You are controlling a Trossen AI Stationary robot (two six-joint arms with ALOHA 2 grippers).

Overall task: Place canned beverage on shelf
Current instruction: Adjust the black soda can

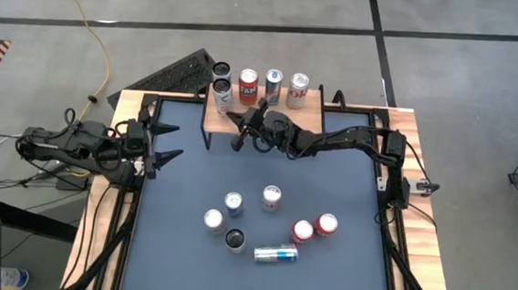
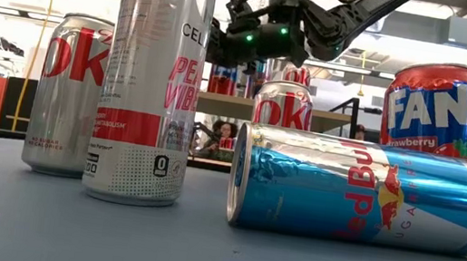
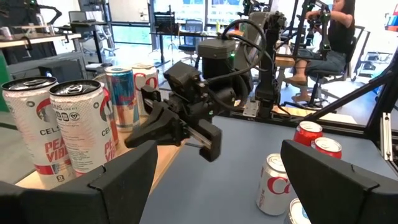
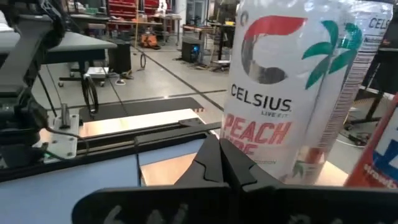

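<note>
The shelf (image 1: 217, 116), a low light-wood rack, stands at the table's far edge. On it stand two Celsius cans (image 1: 221, 92), a red Fanta can (image 1: 247, 87), a Red Bull can (image 1: 273, 87) and a Diet Coke can (image 1: 298, 90). My right gripper (image 1: 239, 136) is shut and holds nothing. It hovers level over the near part of the shelf, pointing at the nearer Celsius can (image 4: 280, 93). My left gripper (image 1: 170, 141) waits open at the table's left edge, with nothing between its fingers.
Several cans stand on the dark mat (image 1: 183, 185) in the near middle: silver ones (image 1: 272, 198), two red ones (image 1: 326, 225) and a dark-topped one (image 1: 235, 239). A blue Red Bull can (image 1: 276, 253) lies on its side. A person sits beyond the table (image 3: 329, 43).
</note>
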